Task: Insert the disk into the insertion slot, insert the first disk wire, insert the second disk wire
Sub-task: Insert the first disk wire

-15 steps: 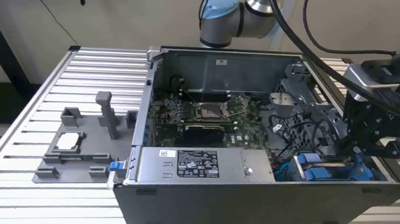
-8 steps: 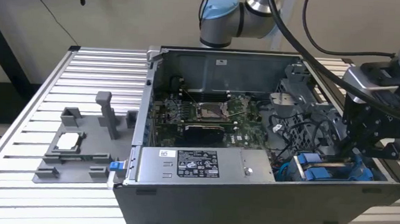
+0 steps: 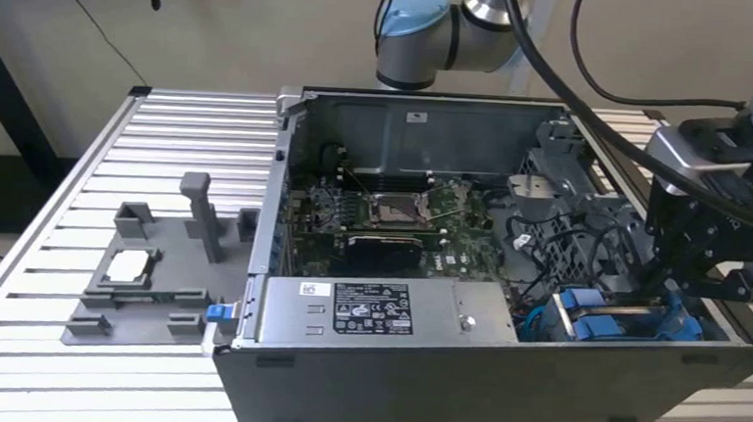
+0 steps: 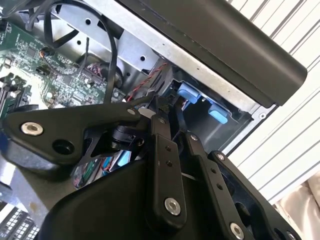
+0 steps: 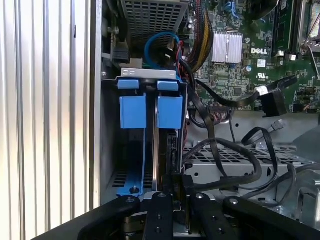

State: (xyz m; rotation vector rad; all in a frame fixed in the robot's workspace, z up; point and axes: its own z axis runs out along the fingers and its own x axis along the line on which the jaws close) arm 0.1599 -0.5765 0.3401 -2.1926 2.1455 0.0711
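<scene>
i see the black gripper (image 3: 673, 286) at the exterior view's right, over the near corner of the open dark case (image 3: 471, 384). in the first wrist view its fingers (image 5: 186, 192) look pinched onto the connector of a black cable, so i read it as closed on the connector. the disk stands on edge, a flat dark slab with a bright blue plastic rail (image 5: 139, 165) beside it, partly down in the slot (image 5: 150, 73). the slot is a boxy grey metal cage with two square blue tabs (image 5: 169, 111). glossy black cables (image 5: 225, 150) loop just beside it. the case sits on a ribbed metal surface (image 3: 185, 131).
</scene>
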